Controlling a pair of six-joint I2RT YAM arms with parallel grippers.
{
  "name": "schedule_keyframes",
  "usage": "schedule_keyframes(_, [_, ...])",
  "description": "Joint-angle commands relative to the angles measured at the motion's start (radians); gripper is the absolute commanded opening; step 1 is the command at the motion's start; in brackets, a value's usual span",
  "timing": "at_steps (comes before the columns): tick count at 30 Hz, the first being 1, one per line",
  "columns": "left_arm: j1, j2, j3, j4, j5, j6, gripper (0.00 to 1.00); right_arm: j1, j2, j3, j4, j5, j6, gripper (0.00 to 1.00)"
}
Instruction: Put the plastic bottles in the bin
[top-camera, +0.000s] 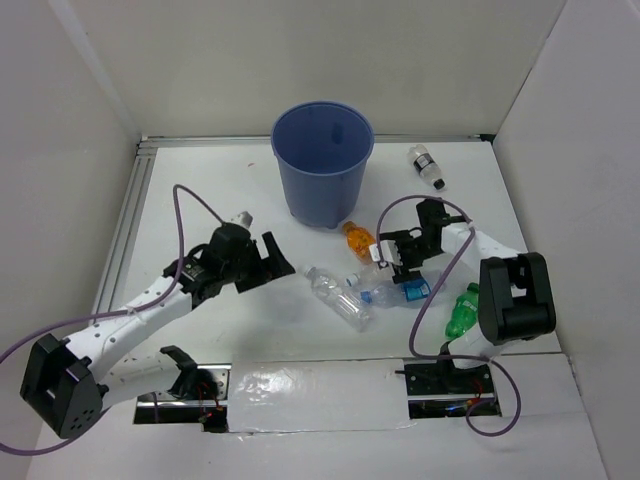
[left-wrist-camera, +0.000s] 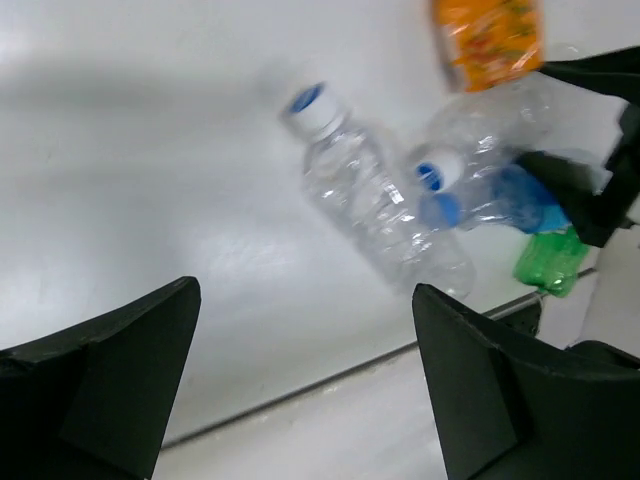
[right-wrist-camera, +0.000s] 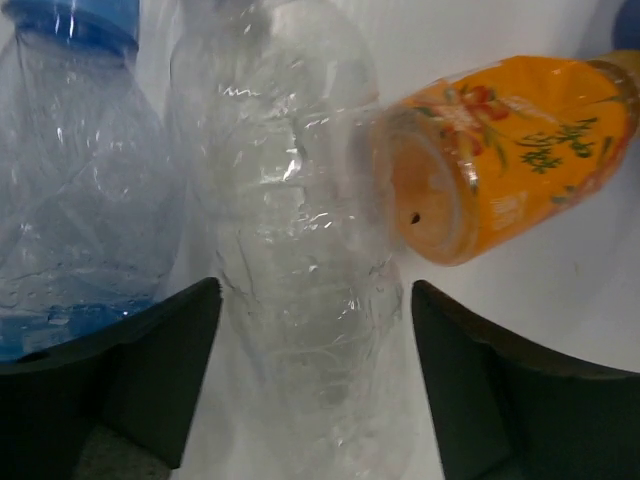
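My right gripper (right-wrist-camera: 315, 292) stands wide, one dark finger on either side of a crumpled clear bottle (right-wrist-camera: 290, 200) that lies on the white table (top-camera: 200, 190). I cannot tell whether the pads touch it. Just right of that bottle in the wrist view, the base of an orange bottle (right-wrist-camera: 500, 150) faces me, touching or almost touching the clear one. On the other side, close against it, lies a blue-capped bottle (right-wrist-camera: 80, 170). A green bottle (top-camera: 462, 310) lies beside my right arm, near the table's front edge. My left gripper (left-wrist-camera: 305, 290) is spread wide and holds nothing. It hangs above the table beside a long clear bottle (left-wrist-camera: 375, 205) with a blue-and-white cap. The blue bin (top-camera: 322, 185) stands upright toward the back, just behind the orange bottle. A dark-capped bottle (top-camera: 427, 165) lies apart, to the bin's right.
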Motion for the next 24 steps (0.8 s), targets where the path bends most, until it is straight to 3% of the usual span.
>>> schedule_keyframes(1, [-0.032,-0.027,0.026,0.022,-0.031,-0.221,1.00,0.015,0.004,-0.025,-0.007,0.106,-0.084,0.80])
schedule_keyframes(6, [-0.084,0.091,0.046,0.064,-0.001,-0.343,1.00,-0.006,-0.056,-0.045,-0.119,0.108,-0.084,0.38])
schedule_keyframes(14, [-0.202,0.300,0.165,0.061,0.052,-0.433,1.00,-0.059,-0.377,0.190,-0.438,-0.162,-0.008,0.29])
schedule_keyframes(17, [-0.225,0.381,0.199,0.039,0.073,-0.455,1.00,-0.068,-0.419,0.338,-0.288,-0.289,0.291,0.29])
schedule_keyframes(19, [-0.236,0.409,0.199,0.055,0.086,-0.465,1.00,-0.068,-0.430,0.428,-0.146,-0.380,0.584,0.29])
schedule_keyframes(20, [-0.245,0.429,0.199,0.056,0.086,-0.465,1.00,-0.068,-0.430,0.448,0.047,-0.422,0.700,0.29])
schedule_keyframes(21, [-0.245,0.439,0.199,0.065,0.086,-0.465,1.00,-0.068,-0.419,0.464,0.154,-0.432,0.925,0.32])
schedule_keyframes(23, [-0.254,0.467,0.220,0.056,0.076,-0.453,1.00,-0.030,-0.349,0.513,0.449,-0.421,1.144,0.34])
schedule_keyframes(24, [-0.254,0.476,0.221,0.040,0.063,-0.444,1.00,-0.010,-0.305,0.546,0.489,-0.391,1.253,0.35])
